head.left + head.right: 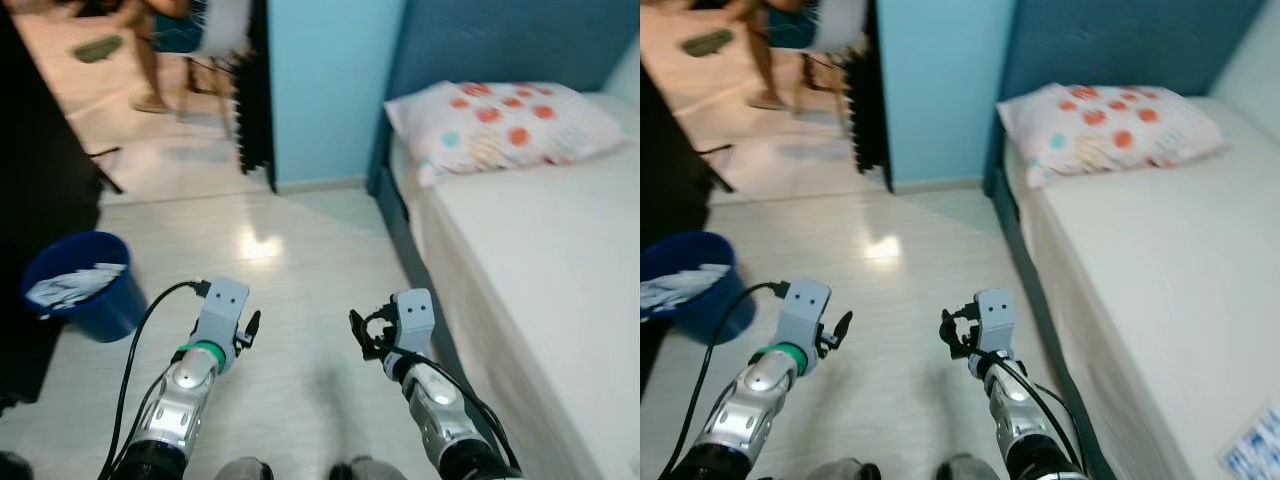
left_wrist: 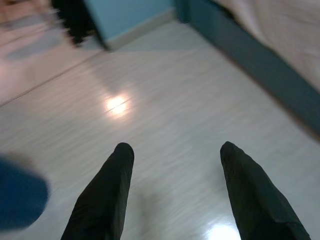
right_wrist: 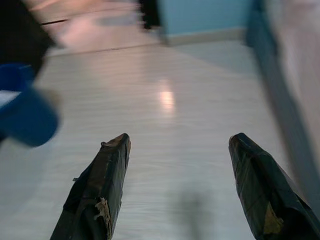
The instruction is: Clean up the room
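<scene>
Pale, glossy floor (image 1: pixel 300 270) runs ahead between a dark wall on the robot's left and a bed (image 1: pixel 540 260) on its right, with a light blue wall beyond. Both arms are held low and forward over bare floor. The left jaws (image 2: pixel 172 155) are spread wide with nothing between them, and so are the right jaws (image 3: pixel 177 145); this looks like a ready carrying posture while the robot moves, since the wrist views are blurred. A blue bin (image 1: pixel 85 285) holding white crumpled waste stands to the left of the left jaws, near but apart, against the dark wall, probably the place for rubbish. A spotted pillow (image 1: pixel 505 125) lies at the head of the bed, well ahead of the right jaws. Far beyond, through a doorway, a person sits on a chair.
</scene>
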Robot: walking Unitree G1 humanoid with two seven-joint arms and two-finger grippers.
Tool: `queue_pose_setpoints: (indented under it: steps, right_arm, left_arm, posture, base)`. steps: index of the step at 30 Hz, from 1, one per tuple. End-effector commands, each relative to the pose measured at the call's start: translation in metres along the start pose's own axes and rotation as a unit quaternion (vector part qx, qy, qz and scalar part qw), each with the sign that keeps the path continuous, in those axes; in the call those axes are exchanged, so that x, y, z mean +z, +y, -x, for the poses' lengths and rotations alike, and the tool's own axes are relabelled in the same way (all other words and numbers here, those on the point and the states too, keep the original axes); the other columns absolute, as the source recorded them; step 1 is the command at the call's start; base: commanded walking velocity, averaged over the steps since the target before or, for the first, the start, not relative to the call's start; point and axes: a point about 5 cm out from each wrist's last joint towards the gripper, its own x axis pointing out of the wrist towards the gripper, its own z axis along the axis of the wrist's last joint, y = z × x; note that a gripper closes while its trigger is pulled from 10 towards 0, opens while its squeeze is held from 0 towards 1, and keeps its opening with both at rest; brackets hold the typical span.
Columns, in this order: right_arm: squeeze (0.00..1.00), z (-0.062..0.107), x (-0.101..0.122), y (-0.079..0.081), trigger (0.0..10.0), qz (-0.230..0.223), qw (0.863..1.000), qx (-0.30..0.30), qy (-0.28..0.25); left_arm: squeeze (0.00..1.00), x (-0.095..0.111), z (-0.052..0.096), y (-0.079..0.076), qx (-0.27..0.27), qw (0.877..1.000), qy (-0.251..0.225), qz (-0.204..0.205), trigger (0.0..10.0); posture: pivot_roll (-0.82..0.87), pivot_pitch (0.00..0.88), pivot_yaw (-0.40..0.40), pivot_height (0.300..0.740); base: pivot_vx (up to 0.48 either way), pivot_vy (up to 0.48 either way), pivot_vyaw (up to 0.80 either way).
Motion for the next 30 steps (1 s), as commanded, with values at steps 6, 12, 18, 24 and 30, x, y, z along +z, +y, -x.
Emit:
queue_pose_setpoints:
  steps: [6,12,18,24,30]
  right_arm:
    - [0.00,0.003,-0.007,-0.001,10.0,-0.010,1.000,-0.005,0.015]
    - [0.00,0.003,-0.007,-0.001,10.0,-0.009,1.000,-0.005,0.014]
    - [0.00,0.001,-0.001,-0.003,10.0,-0.011,1.000,-0.007,0.002]
    - [0.00,0.001,0.000,-0.003,10.0,-0.011,1.000,-0.007,-0.001]
    - [0.00,0.000,0.002,-0.003,10.0,-0.012,1.000,-0.007,-0.006]
  left_arm:
    - [0.00,-0.003,0.000,-0.002,-0.006,1.000,0.011,0.000,10.0]
    - [0.00,-0.002,-0.001,-0.003,-0.007,1.000,0.008,0.000,10.0]
    - [0.00,0.004,-0.002,-0.005,-0.013,1.000,-0.004,0.003,10.0]
    - [0.00,0.005,-0.002,-0.005,-0.015,1.000,-0.005,0.002,10.0]
    - [0.00,0.009,-0.004,-0.007,-0.021,1.000,-0.010,0.000,10.0]
  posture:
    - [0.05,0.000,0.030,0.740]
    - [0.05,0.000,0.031,0.740]
    - [0.05,0.000,0.032,0.740]
    - [0.05,0.000,0.032,0.740]
    - [0.04,0.000,0.034,0.740]
  base:
    - [0.000,0.000,-0.79]
    - [0.000,0.000,-0.79]
    - [0.000,0.000,-0.79]
    - [0.000,0.000,-0.79]
    - [0.000,0.000,-0.79]
